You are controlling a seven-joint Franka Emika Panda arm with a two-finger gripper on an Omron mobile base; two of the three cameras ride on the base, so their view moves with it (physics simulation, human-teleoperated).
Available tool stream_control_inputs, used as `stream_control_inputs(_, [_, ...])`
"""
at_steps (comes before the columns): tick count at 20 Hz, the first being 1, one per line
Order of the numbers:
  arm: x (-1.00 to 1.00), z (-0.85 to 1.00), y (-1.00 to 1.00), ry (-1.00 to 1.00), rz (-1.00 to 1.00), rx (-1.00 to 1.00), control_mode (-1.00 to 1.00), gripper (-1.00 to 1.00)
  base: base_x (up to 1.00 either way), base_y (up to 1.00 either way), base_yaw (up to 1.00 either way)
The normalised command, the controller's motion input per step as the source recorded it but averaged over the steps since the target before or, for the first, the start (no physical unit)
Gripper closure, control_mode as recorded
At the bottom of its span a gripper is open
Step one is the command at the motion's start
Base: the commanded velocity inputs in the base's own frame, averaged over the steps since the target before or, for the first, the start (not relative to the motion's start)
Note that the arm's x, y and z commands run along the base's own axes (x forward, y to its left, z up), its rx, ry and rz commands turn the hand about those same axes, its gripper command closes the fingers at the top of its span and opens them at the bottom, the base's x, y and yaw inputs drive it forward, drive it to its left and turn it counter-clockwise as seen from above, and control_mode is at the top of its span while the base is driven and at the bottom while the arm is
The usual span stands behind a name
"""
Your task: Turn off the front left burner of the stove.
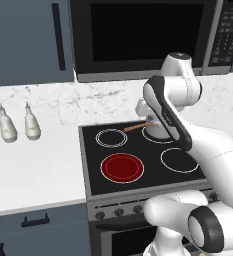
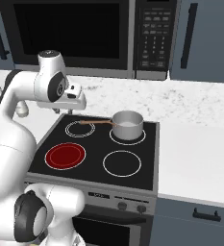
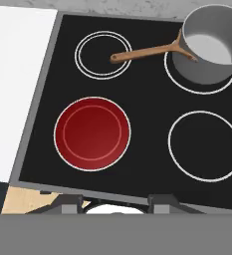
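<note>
Stove (image 1: 138, 170): seen at centre in the left base view, centre in the right base view (image 2: 96, 158) and across most of the hand view (image 3: 137, 144); a black glass top with four white-ringed zones and a grey steel front.
Burner (image 1: 122, 167): the front left zone is seen glowing red, lower centre-left in the left base view, left of centre in the right base view (image 2: 65, 155) and left of centre in the hand view (image 3: 92, 133); a fainter inner ring is seen inside it.
Knobs (image 2: 122, 205): small dark knobs are seen on the steel front, lower centre in the right base view and lower centre in the left base view (image 1: 119, 212).
Pot (image 2: 127, 125): a grey steel pot is set on the back right zone, upper right in the hand view (image 3: 209, 45); its brown handle is laid toward the back left zone.
Gripper (image 3: 116, 201): the two dark tips are seen at the bottom centre of the hand view, above the stove's front edge and apart from the glass; the fingers are spread.
Microwave (image 1: 143, 35): a black unit is seen across the top of both base views.
Bottles (image 1: 19, 124): two pale bottles are stood side by side on the white counter (image 1: 33, 175), left in the left base view.
</note>
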Motion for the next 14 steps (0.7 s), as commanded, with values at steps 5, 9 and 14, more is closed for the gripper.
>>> stream_control_inputs(5, [-0.1,-0.2,0.32,0.02,0.03,-0.15,-1.0,-1.0,0.0,0.0,0.0])
stream_control_inputs(9, [-0.38,-0.43,0.71,0.0,0.04,-0.22,-1.0,-1.0,0.0,0.0,0.0])
stream_control_inputs(14, [-0.47,-0.57,0.98,0.0,0.07,-0.21,-1.0,-1.0,0.0,0.0,0.0])
